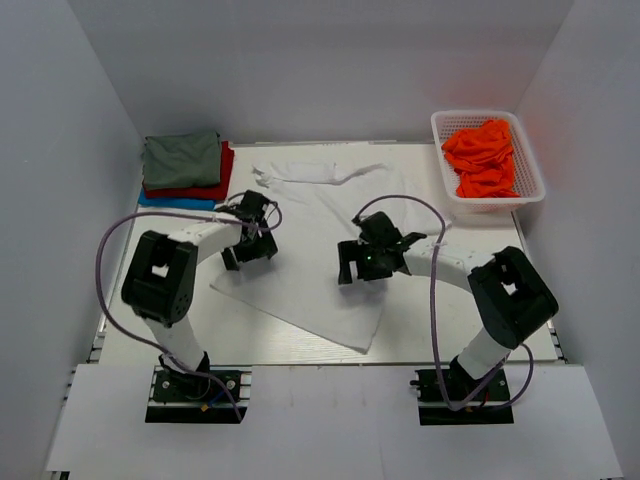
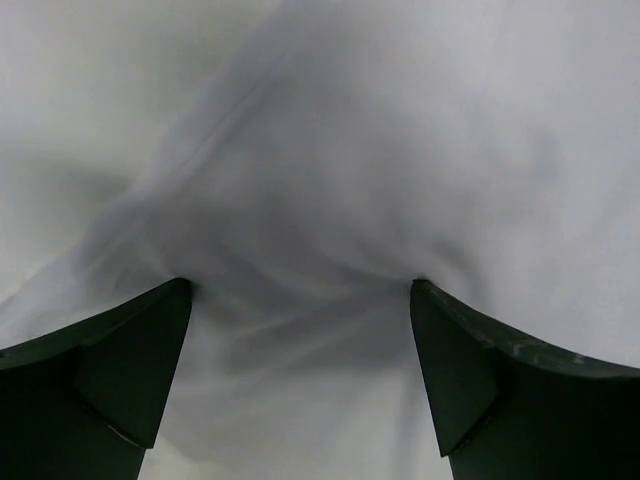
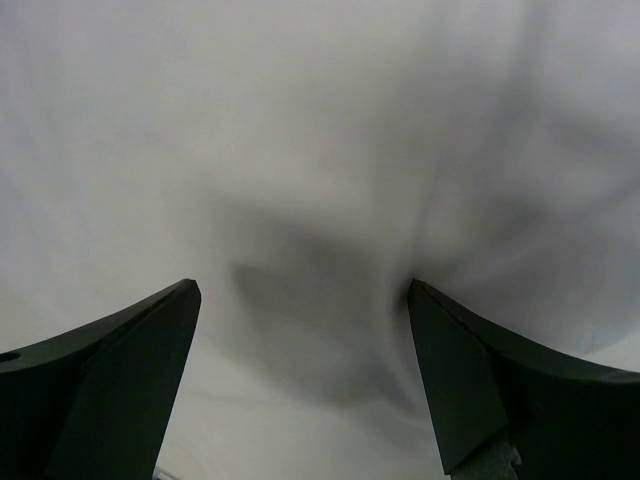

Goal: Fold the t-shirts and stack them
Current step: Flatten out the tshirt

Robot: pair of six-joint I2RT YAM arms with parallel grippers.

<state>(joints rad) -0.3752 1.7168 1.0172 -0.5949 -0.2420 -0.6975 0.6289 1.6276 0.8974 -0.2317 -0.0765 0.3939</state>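
Observation:
A white t-shirt [image 1: 315, 250] lies spread over the middle of the table, partly folded, with its sleeves bunched at the far side. My left gripper [image 1: 250, 247] is open and moves just above the shirt's left part; white cloth [image 2: 300, 250] fills the gap between its fingers. My right gripper [image 1: 372, 262] is open and moves just above the shirt's right part [image 3: 310, 230]. A folded stack stands at the back left: an olive-grey shirt [image 1: 182, 158] on a red one [image 1: 212, 190] on a blue one [image 1: 170, 203]. Orange shirts [image 1: 484, 156] lie crumpled in the basket.
A white lattice basket [image 1: 528, 160] stands at the back right corner. White walls close in the table on the left, back and right. Purple cables loop from both arms over the near part of the table.

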